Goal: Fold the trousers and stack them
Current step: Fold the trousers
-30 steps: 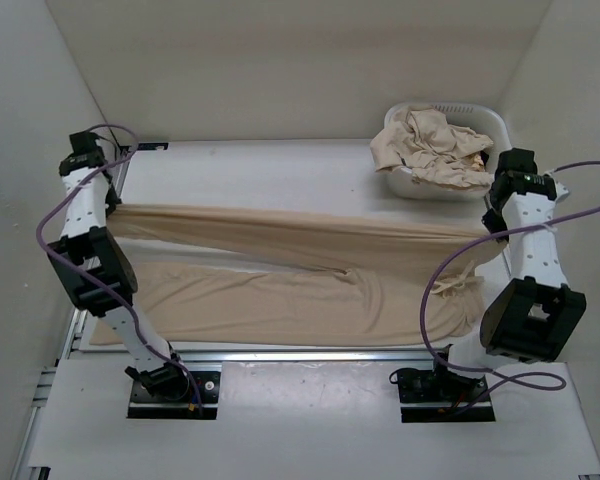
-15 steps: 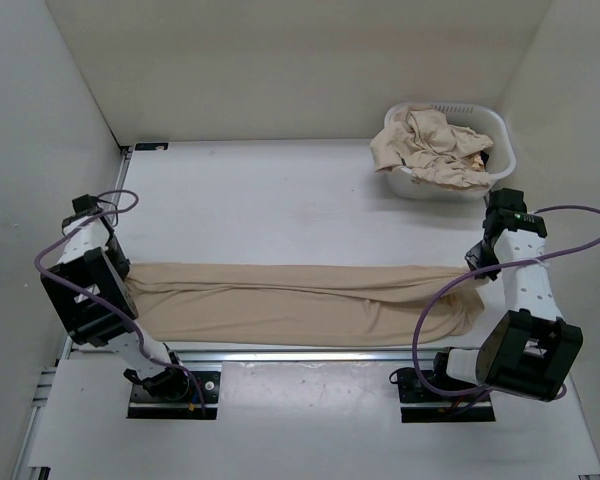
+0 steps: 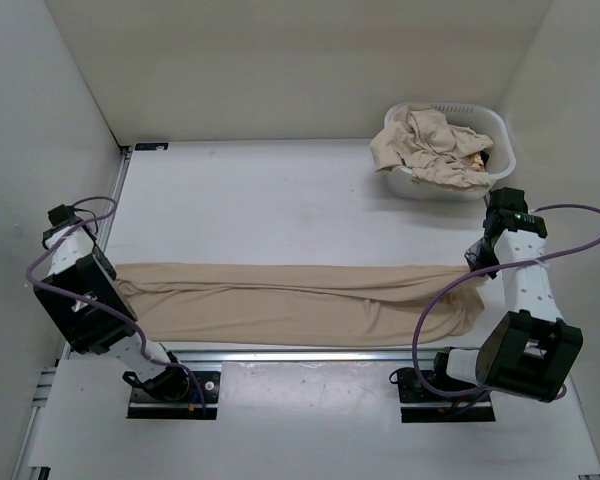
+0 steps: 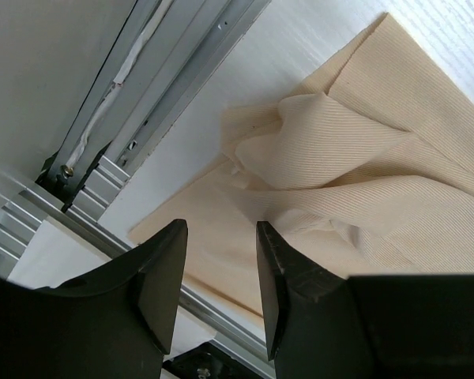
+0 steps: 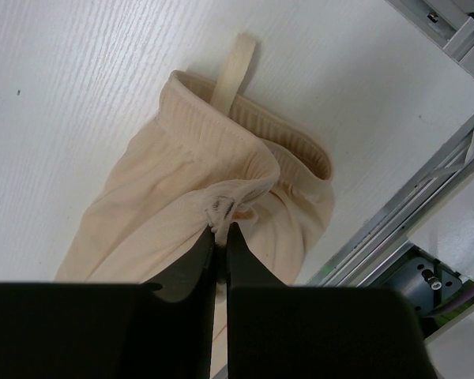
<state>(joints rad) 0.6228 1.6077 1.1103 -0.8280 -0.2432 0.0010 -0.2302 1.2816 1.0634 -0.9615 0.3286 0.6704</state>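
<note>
Overhead camera looks down on trousers [image 3: 300,300]; close wrist cameras apparently show opposite ends.

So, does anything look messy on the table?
A little. The long beige fabric trousers lie folded, but their leg end is crumpled into a lump, and a loose cloth strip pokes out from the waistband.
</note>
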